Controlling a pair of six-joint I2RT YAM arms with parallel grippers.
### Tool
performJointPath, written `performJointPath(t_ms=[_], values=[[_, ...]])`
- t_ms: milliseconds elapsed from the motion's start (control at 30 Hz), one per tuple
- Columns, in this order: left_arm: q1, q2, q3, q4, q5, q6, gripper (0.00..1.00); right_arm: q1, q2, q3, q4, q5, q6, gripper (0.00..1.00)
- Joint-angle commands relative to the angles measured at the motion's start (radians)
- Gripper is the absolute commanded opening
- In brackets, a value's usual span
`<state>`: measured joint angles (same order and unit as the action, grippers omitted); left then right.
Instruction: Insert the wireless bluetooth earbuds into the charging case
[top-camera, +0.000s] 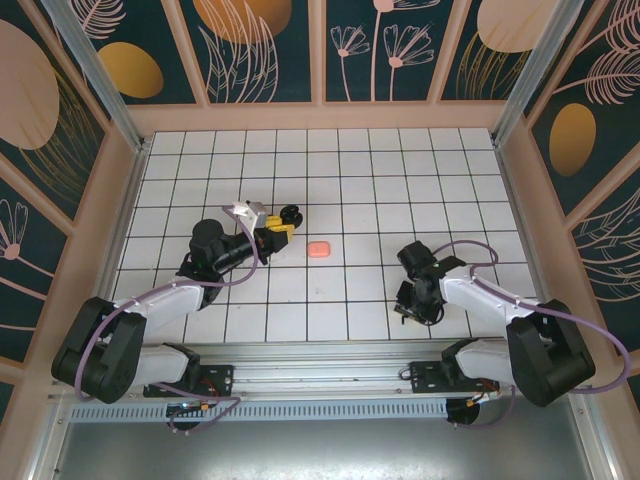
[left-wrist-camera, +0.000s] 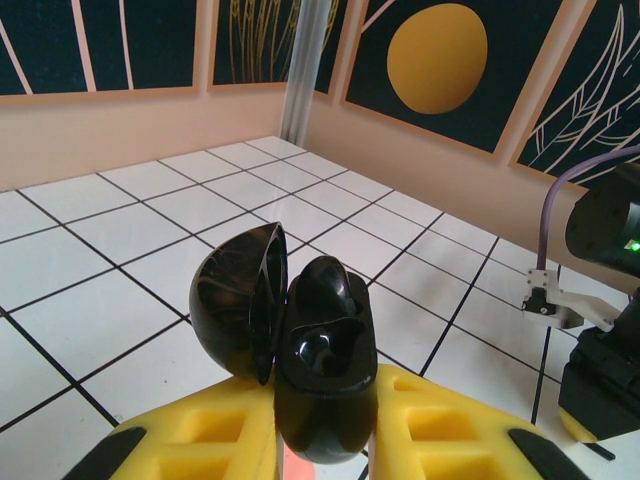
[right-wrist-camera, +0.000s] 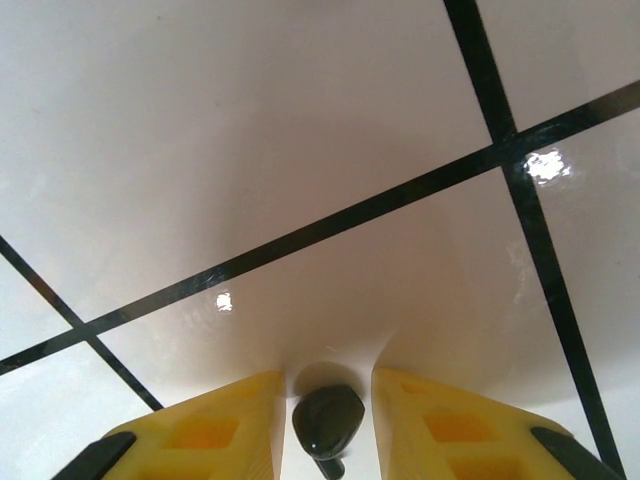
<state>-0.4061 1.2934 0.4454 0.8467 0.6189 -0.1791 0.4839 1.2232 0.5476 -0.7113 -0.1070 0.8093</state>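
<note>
white tiled floor (top-camera: 400, 170), floral walls (top-camera: 270, 50), left pincer (left-wrist-camera: 322, 430) grasping case (left-wrist-camera: 320, 350), right pincer (right-wrist-camera: 328, 390) grip unclear

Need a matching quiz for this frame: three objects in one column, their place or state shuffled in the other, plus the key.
Things
1. black charging case
2. black earbud
3. salmon-pink item

Places or states
A. lying alone on the tiled floor between the two arms
B. lid open, clamped in the left gripper
C. between the yellow fingers of the right gripper, close over a tile

Pairs: 1-B, 2-C, 3-A
</note>
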Motion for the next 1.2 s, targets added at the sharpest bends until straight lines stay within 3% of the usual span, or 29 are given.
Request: performJointPath(t_ms=[0,500,867,1167], values=[[-0.004,-0.019,0.025,-0.007,0.009,0.017,0.22,-0.009,0.024,-0.009,-0.002,-0.006,-0.019,0.29],[-0.004,0.005,0.012,0.021,0.017,0.019,0.22,-0.011,-0.063,-0.008,0.059,0.010,-0.019,0.19],[-0.035,0.187,-0.006,0.232,0.038,-0.019,0.21,0.008,-0.167,-0.001,0.510,0.018,-0.101,0.19],[-0.088,0.284,0.029,0.262,0.069,0.026,0.21,0.150,-0.147,0.082,0.798,0.076,-0.335,0.19]])
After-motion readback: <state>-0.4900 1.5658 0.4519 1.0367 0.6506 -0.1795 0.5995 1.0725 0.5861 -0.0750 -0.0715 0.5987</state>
